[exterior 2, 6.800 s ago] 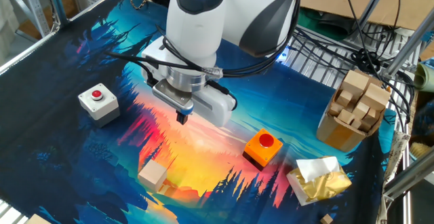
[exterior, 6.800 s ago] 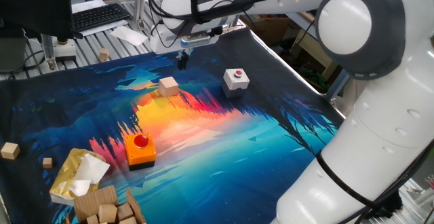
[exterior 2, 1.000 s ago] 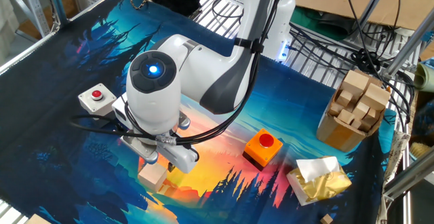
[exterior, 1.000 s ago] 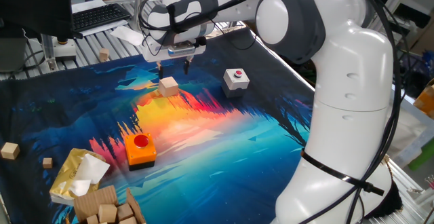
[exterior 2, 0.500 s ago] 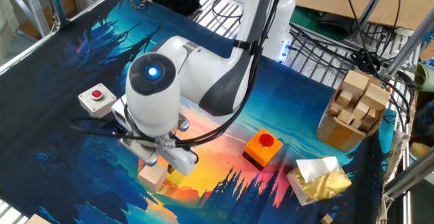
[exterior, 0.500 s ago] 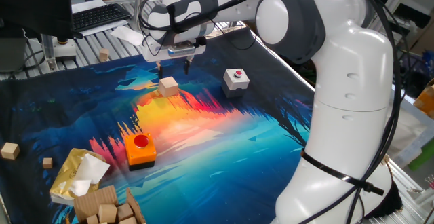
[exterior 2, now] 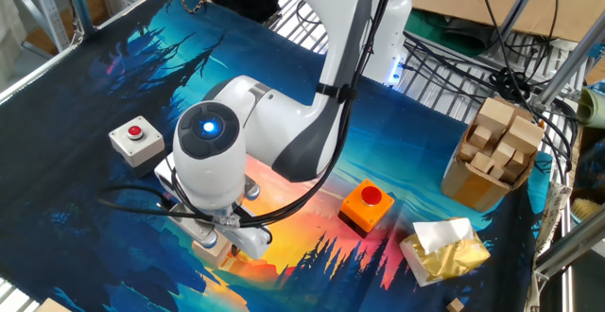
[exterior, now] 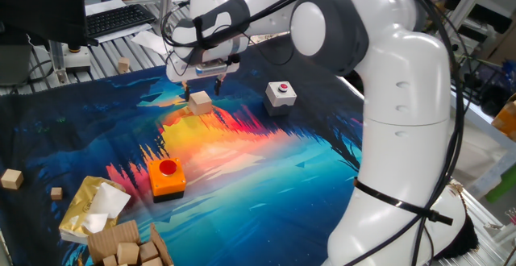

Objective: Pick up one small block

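The small block is a pale tan wooden cube on the colourful mat, left of the white red-button box. My gripper hangs directly over it, open, with one finger on each side of the block's top. In the other fixed view the wrist covers most of the block; only a corner shows under the gripper. The fingers are open wider than the block and do not grip it.
An orange button box sits at the front of the mat. A yellow packet and a cardboard box of browner cubes lie at the front left. Loose tan cubes lie at the left edge. A keyboard is behind the mat.
The gripper has come down from well above the block, so its open fingers now straddle the block. The block has not moved.
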{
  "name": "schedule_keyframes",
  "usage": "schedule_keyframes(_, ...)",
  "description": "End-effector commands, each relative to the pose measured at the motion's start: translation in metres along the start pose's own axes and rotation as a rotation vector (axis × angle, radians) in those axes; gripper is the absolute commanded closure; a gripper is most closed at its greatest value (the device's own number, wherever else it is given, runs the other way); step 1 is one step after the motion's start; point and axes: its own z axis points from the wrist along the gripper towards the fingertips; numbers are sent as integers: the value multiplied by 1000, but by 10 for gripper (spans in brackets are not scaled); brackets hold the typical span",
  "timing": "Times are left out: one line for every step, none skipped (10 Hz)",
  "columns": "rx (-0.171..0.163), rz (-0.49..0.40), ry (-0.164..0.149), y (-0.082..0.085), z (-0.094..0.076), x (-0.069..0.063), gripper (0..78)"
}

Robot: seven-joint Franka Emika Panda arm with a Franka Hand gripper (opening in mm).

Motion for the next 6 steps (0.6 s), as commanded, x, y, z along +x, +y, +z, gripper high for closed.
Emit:
schedule_keyframes(-1,-3,-5,0,0,-1,1)
schedule_keyframes(-1,-8,-7,0,2,-1,1)
schedule_keyframes(-1,-11,-7,0,2,-1,1)
schedule_keyframes(-3,-13,-6,0,4,-1,1)
schedule_keyframes(-4,-16,-6,0,6,-1,1)
schedule_keyframes(-5,-18,-6,0,7,-2,1)
